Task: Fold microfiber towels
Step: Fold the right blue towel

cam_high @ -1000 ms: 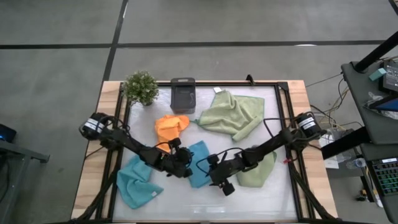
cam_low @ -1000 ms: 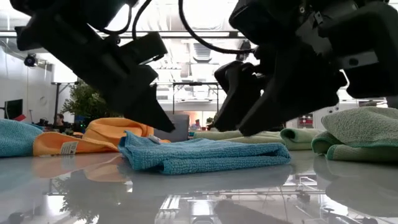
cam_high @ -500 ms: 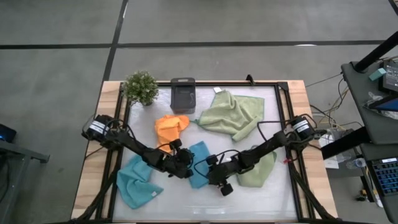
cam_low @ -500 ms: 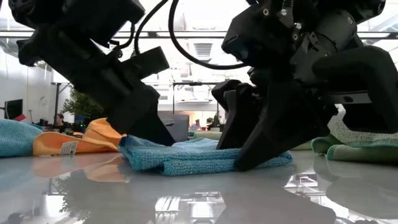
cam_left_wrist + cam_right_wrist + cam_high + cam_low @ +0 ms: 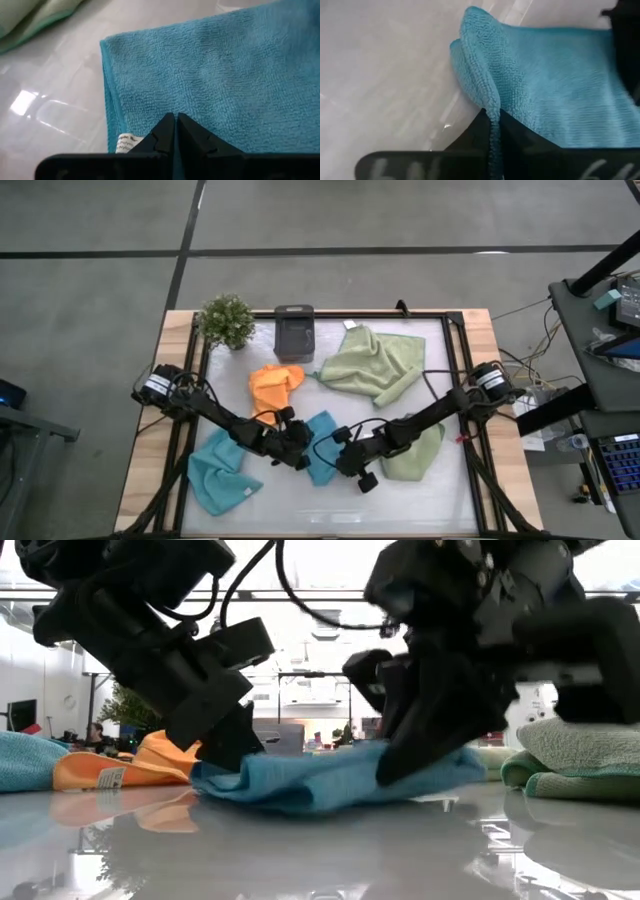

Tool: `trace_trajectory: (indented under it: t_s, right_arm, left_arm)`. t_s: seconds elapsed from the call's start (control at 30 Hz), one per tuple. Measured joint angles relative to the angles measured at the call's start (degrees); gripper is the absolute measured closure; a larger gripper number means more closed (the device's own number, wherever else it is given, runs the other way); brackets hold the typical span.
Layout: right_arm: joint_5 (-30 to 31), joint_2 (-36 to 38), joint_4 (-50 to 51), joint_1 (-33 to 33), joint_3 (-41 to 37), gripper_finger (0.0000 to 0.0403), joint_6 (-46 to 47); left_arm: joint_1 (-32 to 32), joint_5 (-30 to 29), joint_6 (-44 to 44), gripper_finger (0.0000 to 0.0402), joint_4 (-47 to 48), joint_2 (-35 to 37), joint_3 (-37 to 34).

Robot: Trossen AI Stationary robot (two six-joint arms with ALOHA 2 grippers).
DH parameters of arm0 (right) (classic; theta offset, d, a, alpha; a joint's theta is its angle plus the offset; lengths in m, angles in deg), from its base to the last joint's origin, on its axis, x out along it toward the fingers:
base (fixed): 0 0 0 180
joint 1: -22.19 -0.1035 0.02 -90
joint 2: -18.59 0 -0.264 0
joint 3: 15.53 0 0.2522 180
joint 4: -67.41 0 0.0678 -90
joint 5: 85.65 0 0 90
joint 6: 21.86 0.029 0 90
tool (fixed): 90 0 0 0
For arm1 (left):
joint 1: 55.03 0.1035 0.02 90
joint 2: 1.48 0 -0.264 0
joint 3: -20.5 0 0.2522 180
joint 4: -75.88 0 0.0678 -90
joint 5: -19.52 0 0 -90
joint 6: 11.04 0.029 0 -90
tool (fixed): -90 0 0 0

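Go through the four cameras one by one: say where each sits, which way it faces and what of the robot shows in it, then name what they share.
High view: above the table, straight down; both arms reach the middle blue towel.
Low view: table height, facing the room; both grippers loom over that towel.
Left wrist view: past the left gripper, jaws shut on the towel.
Right wrist view: past the right gripper, pinching its edge.
Shared: all four show that blue towel.

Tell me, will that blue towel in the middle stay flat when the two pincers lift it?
Probably not. The blue towel already bows between the left pincer and the right pincer, so it looks floppy. Its edge is bunched in the right grip, suggesting soft, light cloth. On the glossy table it may slide.
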Motion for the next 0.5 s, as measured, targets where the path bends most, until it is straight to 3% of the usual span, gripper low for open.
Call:
trace_trajectory:
  t_s: [0.5]
  right_arm:
    - [-6.0,0.96,16.66,1.14,12.69,0.0391,-4.17]
  left_arm:
    - [-0.4,2.6,0.23,0.0394,-4.03,-3.69,3.32]
